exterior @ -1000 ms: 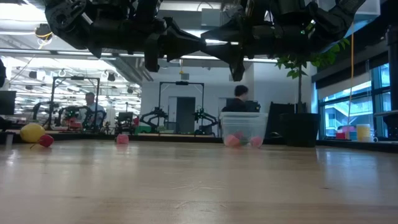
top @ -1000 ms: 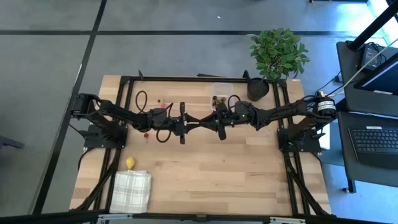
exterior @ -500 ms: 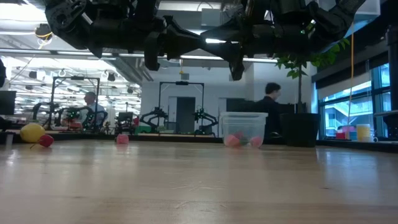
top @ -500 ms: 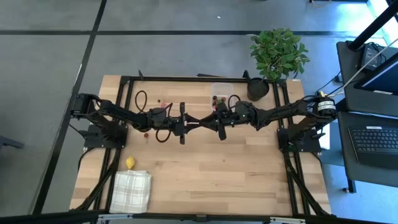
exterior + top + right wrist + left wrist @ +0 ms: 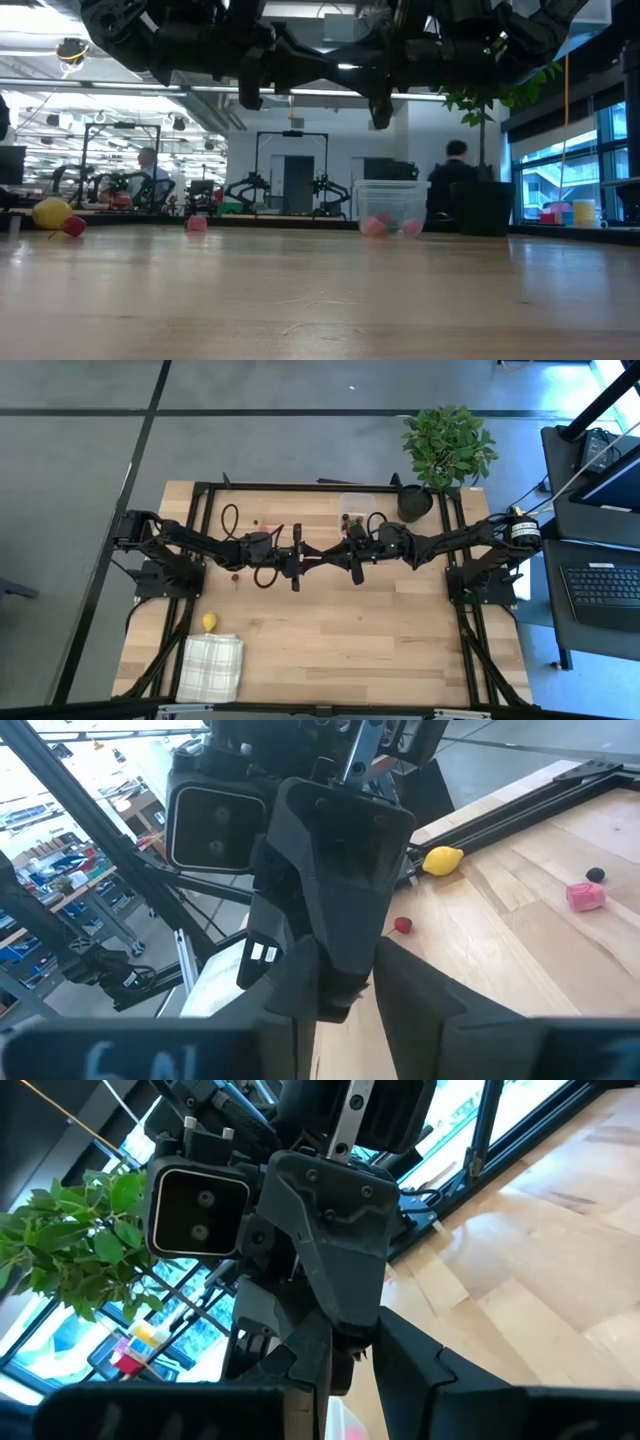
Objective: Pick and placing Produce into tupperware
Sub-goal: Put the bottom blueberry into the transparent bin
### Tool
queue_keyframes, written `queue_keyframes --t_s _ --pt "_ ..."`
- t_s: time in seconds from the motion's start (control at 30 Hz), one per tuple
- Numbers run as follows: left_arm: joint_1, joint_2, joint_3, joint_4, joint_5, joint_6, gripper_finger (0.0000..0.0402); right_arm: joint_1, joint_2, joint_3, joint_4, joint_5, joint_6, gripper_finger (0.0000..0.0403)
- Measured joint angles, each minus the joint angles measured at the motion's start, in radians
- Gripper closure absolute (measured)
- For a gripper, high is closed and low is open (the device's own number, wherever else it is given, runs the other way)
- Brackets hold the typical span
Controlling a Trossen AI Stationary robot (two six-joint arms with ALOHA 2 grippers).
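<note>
High view: the dark left gripper [image 5: 314, 557] and dark right gripper [image 5: 331, 556] meet nose to nose over the middle of the pale wooden bench [image 5: 340, 640]. Can't tell how far open either one is, or whether anything's held between them. The small clear plastic tupperware box [image 5: 352, 508] sits at the far edge, just beside the black pot [image 5: 414, 502] with the green leafy plant [image 5: 447, 445]. The small yellow lemon [image 5: 209, 622] is well apart from it, near the white checked cloth [image 5: 211, 666]. A tiny red fruit piece [image 5: 235, 574] lies under the left arm.

Low view: both arms hang up top, off the bench. A couple of pinkish-red pieces [image 5: 373, 226] are inside the tupperware, with another pink piece [image 5: 197, 223] loose on the wood.

Left wrist view: mostly the right gripper's body filling the frame, very close.

Right wrist view: same deal with the left gripper. A chunky pink piece [image 5: 586, 896] and a dark berry [image 5: 595, 874] lie on the bench. There's pale lettering on the near housing, too blurry to read.
</note>
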Motion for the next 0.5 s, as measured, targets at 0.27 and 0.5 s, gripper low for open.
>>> queue_keyframes --t_s 0.27,0.5 --pt "0.0 0.0 0.0 -0.003 -0.009 0.007 0.0344 0.0 0.0 0.0 -0.005 0.002 -0.002 0.0331" --pt "0.0 0.001 0.0 -0.005 -0.009 0.003 0.0344 0.0 0.0 0.0 -0.014 0.0 -0.008 0.0334"
